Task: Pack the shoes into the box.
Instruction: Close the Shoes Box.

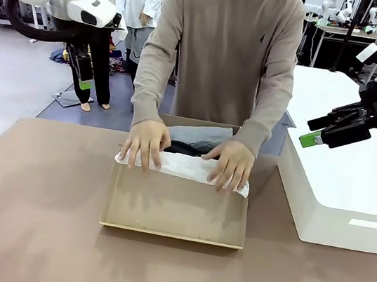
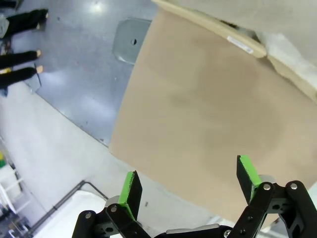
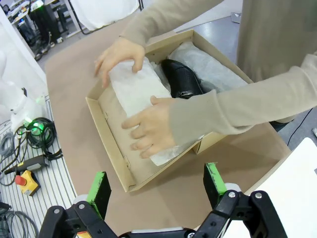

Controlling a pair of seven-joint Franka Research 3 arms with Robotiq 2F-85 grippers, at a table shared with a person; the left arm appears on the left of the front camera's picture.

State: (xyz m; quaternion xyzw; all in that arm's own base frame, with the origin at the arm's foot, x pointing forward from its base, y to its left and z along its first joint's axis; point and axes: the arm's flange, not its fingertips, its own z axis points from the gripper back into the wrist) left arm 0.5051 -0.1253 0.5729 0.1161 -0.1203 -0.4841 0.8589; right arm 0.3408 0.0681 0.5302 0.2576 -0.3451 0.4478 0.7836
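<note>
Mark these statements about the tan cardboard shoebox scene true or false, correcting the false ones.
1. The tan cardboard shoebox is closed. False: it stands open.
2. The person's hands press on white tissue paper. True.
3. A glossy black leather shoe lies inside the box. True.
4. The right gripper holds a shoe. False: it is open and empty, raised near the large white block.
5. The left gripper is shut. False: it is open.

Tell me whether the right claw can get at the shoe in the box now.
Probably not: the right claw is open, but the person's hands and tissue paper lie across the box, crowding the shoe.
</note>
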